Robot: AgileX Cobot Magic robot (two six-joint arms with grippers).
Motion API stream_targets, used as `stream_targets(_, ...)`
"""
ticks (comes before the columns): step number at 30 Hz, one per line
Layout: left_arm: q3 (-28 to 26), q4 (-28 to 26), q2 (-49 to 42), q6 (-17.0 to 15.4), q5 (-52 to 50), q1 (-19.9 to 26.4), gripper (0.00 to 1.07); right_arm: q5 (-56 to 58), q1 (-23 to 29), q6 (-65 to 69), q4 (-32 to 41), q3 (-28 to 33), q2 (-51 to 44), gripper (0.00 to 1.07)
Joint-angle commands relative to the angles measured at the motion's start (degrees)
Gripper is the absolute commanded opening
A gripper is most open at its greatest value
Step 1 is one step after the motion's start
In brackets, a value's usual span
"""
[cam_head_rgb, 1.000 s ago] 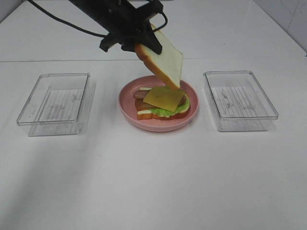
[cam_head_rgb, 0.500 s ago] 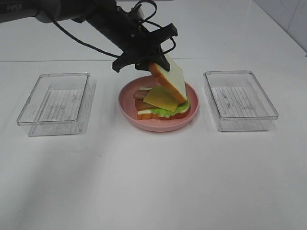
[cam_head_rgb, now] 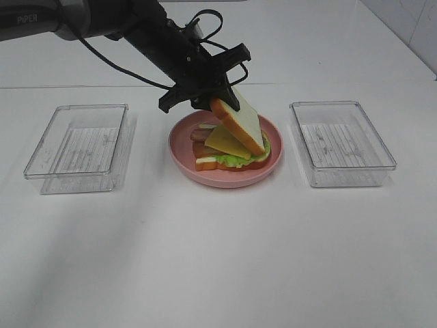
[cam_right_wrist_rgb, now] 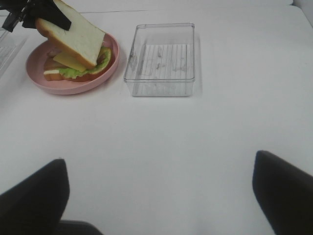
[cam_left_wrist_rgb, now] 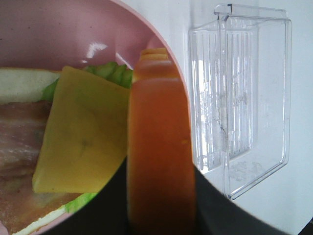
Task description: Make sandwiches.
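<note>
On the left of the white surface [cam_head_rgb: 218, 260] sits one clear tray [cam_head_rgb: 76, 147] with nothing in it, probably a bin that once carried ingredients. In the middle stands the single pink plate [cam_head_rgb: 183, 158], which serves as the assembly spot: on it lie one bottom bread slice [cam_head_rgb: 208, 165], reddish meat strips [cam_head_rgb: 200, 134] whose number I cannot tell, one ruffled lettuce leaf [cam_head_rgb: 235, 159] and one yellow cheese slice [cam_head_rgb: 227, 141], stacked in order. Above them the left gripper [cam_head_rgb: 213, 102] is clamped on the crust edge of the second, top bread slice [cam_head_rgb: 243, 126], which hangs tilted, its low end touching or just above the cheese; holding it by one edge seems meant to let the slice be laid down over the stack as the closing layer. To the right sits a second clear tray [cam_head_rgb: 341, 142], also with nothing in it, so two trays flank the plate. The right gripper [cam_right_wrist_rgb: 159, 196] waits well apart from the food with its jaws spread wide and nothing between them, seemingly idle.
</note>
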Motion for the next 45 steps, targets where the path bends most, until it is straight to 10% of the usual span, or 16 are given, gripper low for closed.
stream_targets(1, -0.06, -0.40, 0.69, -0.17, 0.69, -0.23, 0.00, -0.57, -0.17, -0.57, 0.34, 0.06, -1.38, 0.96)
stream_targets(13, -0.11, 2.35, 2.06, -1.26, 3.72, -0.23, 0.18, -0.57, -0.17, -0.57, 0.34, 0.06, -1.38, 0.96)
stream_targets(16, -0.11, 2.46, 1.89, -1.26, 4.41, -0.23, 0.45, -0.57, -0.17, -0.57, 0.34, 0.06, -1.38, 0.96)
stream_targets(18, -0.29, 3.04, 1.66, -0.52, 5.61, -0.17, 0.85, -0.57, -0.17, -0.57, 0.34, 0.06, -1.38, 0.96)
stream_targets(22, -1.49, 4.53, 1.66, 0.63, 8.25, -0.17, 0.98, -0.57, -0.17, -0.57, 0.34, 0.06, -1.38, 0.96)
stream_targets(32, -13.01, 18.96, 1.66, -0.63, 24.01, -0.17, 0.98, -0.57, -0.17, -0.57, 0.34, 0.06, -1.38, 0.96)
stream_targets(45, -13.64, 32.83, -3.09, 2.06, 23.89, 0.57, 0.98, -0.57, -0.17, -0.57, 0.34, 0.06, -1.38, 0.96)
